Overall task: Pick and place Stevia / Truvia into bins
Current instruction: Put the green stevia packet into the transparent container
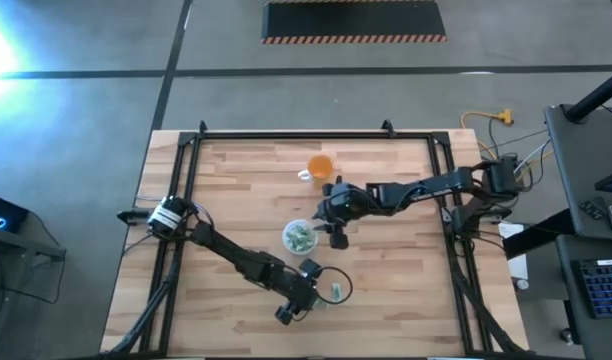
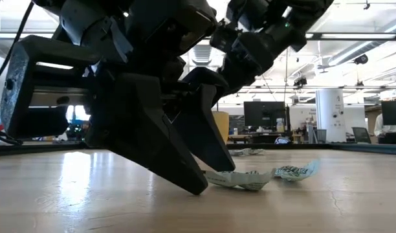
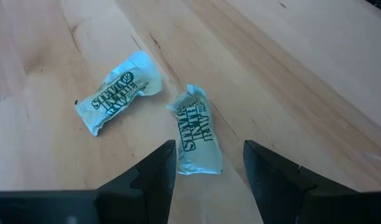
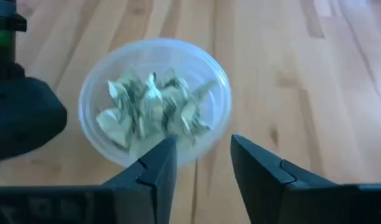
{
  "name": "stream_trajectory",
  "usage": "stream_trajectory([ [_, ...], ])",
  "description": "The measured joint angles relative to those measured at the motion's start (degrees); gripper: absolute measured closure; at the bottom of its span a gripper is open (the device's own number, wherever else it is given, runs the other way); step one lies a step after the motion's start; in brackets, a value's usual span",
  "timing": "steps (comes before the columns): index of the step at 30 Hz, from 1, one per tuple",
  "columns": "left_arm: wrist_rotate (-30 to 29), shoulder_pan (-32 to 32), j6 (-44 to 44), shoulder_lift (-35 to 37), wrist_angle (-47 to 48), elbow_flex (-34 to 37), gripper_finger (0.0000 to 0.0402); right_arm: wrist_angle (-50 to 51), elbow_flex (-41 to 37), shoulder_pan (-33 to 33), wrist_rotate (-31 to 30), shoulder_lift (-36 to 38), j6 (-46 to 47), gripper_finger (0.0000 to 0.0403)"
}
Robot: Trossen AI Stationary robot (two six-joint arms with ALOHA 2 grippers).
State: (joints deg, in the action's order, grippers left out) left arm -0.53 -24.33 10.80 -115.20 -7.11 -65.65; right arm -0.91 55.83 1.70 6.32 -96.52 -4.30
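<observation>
Two pale green Stevia sachets lie flat on the wooden table near its front. One sachet point(image 3: 195, 132) lies between the open fingers of my left gripper point(image 3: 209, 158), which is low over the table point(image 1: 323, 295). The other sachet point(image 3: 119, 92) lies just beyond it. The bin point(image 1: 299, 236), a small clear round cup, stands mid-table with several crumpled sachets point(image 4: 153, 106) inside. My right gripper point(image 4: 203, 152) hangs open just by the bin's rim point(image 4: 154, 42), with nothing between its fingers.
An orange translucent cup point(image 1: 319, 166) stands toward the far side of the table, behind the right arm. A black frame rail point(image 1: 286, 137) runs around the table's edges. Bare wood lies to the left and right of the bin.
</observation>
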Motion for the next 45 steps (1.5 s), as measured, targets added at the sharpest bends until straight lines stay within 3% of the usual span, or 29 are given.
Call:
stream_trajectory([
  [6,-0.23,0.9,-2.92,0.0,0.02,0.04,0.0231,8.87,-0.21,0.15,-0.45,5.93,1.98,0.0261],
  [11,3.23,2.12,-5.83,0.0,0.42,0.17,0.0244,12.9,-1.59,0.04,-3.34,11.55,4.14,0.0272],
  [25,6.83,2.22,-3.95,0.0,0.15,0.37,0.0392,16.17,-11.44,-0.33,-9.21,21.59,10.62,0.0301],
  [32,6.45,2.24,-3.15,0.47,0.29,0.26,0.0399,15.48,-18.2,-0.35,-9.25,22.02,15.14,0.0316],
  [38,6.43,2.24,-2.59,5.32,0.94,0.37,0.04,14.07,-21.32,-1.89,-8.91,20.34,18.18,0.0321],
  [41,3.51,2.17,-0.96,9.17,5.56,0.48,0.04,11.29,-22.12,-3.35,-7.69,19.42,18.24,0.032],
  [45,-8.25,2.16,0.17,15.55,15.58,0.67,0.04,5.87,-23.05,-5.93,-4.98,18.77,17.82,0.0317],
])
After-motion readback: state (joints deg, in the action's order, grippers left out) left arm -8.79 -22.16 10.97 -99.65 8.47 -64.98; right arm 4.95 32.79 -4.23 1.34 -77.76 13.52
